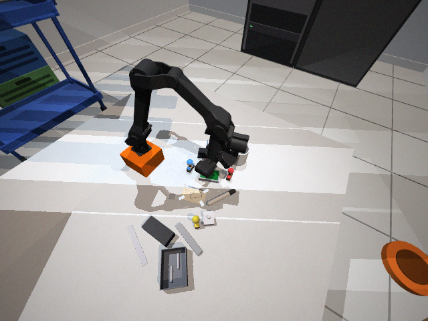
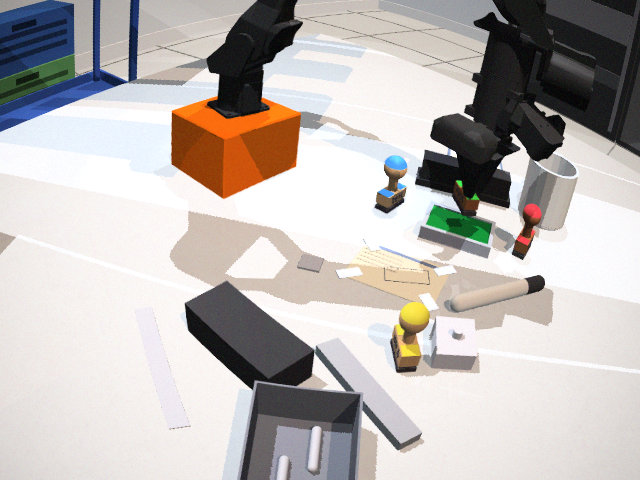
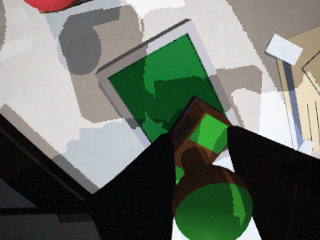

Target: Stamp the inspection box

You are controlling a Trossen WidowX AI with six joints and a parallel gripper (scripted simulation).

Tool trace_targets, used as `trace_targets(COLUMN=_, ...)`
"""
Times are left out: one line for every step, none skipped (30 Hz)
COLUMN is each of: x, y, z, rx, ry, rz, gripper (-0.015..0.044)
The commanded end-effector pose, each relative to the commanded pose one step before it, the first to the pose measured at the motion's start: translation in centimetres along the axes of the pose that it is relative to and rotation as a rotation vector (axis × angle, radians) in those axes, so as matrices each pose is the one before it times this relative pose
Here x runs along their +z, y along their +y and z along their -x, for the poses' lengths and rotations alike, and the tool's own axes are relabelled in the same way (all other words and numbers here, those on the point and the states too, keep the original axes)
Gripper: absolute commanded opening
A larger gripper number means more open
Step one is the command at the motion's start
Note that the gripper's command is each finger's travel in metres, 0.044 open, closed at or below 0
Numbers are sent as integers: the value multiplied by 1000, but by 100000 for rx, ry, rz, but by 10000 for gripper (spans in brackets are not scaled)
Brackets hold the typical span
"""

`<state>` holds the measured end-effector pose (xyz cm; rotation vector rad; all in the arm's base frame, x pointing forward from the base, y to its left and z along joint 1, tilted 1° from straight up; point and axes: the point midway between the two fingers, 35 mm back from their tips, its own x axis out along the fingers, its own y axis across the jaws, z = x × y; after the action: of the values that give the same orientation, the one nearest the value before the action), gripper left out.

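Observation:
The gripper point(image 1: 210, 172) point(image 2: 469, 190) point(image 3: 200, 132) is shut on the green-topped stamp point(image 2: 466, 203) point(image 3: 214, 212), which hangs roughly upright, base down. The stamp is over the back part of the green ink pad point(image 1: 215, 176) point(image 2: 440, 220) point(image 3: 167, 75). A dark shadow falls on the pad in the exterior view; a small gap seems to show, but contact cannot be told for sure. The tan card point(image 1: 189, 199) point(image 2: 369, 281) point(image 3: 302, 100) lies in front of the pad. Its outlined box point(image 2: 406, 282) looks blank in the exterior view. The stamp's print face is hidden.
A blue stamp point(image 2: 395, 166) and a red stamp point(image 2: 531, 212) flank the pad. A grey cup point(image 2: 550, 193) and black holder point(image 2: 436, 167) stand behind. A marker point(image 2: 491, 294), yellow stamp point(image 2: 414, 316), white lidded block point(image 2: 454, 353), black block point(image 2: 248, 330) and grey tray point(image 2: 305, 393) are nearer.

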<state>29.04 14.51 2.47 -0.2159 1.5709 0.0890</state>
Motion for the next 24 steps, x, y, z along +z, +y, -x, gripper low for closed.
trace_targets(x=128, y=-111, z=703, rx=-239, ry=-605, rz=-46, gripper=0)
trace_targets(x=-6, y=-18, z=162, rx=0, ry=-1, rz=0, gripper=0)
trace_targets(x=-7, y=-19, z=162, rx=0, ry=-1, rz=0, gripper=0)
trace_targets(x=-8, y=-19, z=162, rx=0, ry=-1, rz=0, gripper=0)
trace_targets(x=-9, y=-19, z=163, rx=0, ry=0, rz=0, gripper=0)
trace_targets(x=-10, y=-20, z=163, rx=0, ry=0, rz=0, gripper=0)
trace_targets(x=-11, y=-20, z=163, rx=0, ry=0, rz=0, gripper=0)
trace_targets(x=-12, y=-20, z=163, rx=0, ry=0, rz=0, gripper=0)
trace_targets(x=-13, y=-20, z=163, rx=0, ry=0, rz=0, gripper=0)
trace_targets(x=-13, y=-21, z=163, rx=0, ry=0, rz=0, gripper=0)
trace_targets(x=-14, y=-21, z=163, rx=0, ry=0, rz=0, gripper=0)
trace_targets(x=-15, y=-21, z=163, rx=0, ry=0, rz=0, gripper=0)
trace_targets(x=-16, y=-22, z=163, rx=0, ry=0, rz=0, gripper=0)
trace_targets(x=-17, y=-22, z=163, rx=0, ry=0, rz=0, gripper=0)
trace_targets(x=-15, y=-18, z=135, rx=0, ry=0, rz=0, gripper=0)
trace_targets(x=-9, y=-11, z=81, rx=0, ry=0, rz=0, gripper=0)
trace_targets(x=5, y=-41, z=-5, rx=39, ry=41, rz=-565, gripper=0)
trace_targets(x=14, y=-122, z=-15, rx=118, ry=124, rz=-1695, gripper=0)
trace_targets(x=26, y=-204, z=-24, rx=194, ry=209, rz=-2825, gripper=0)
trace_targets(x=37, y=-246, z=-29, rx=230, ry=257, rz=-3425, gripper=0)
trace_targets(x=44, y=-244, z=-28, rx=225, ry=261, rz=-3426, gripper=0)
trace_targets(x=50, y=-243, z=-27, rx=220, ry=265, rz=-3427, gripper=0)
trace_targets(x=56, y=-241, z=-26, rx=215, ry=269, rz=-3427, gripper=0)
trace_targets(x=63, y=-239, z=-25, rx=210, ry=272, rz=-3427, gripper=0)
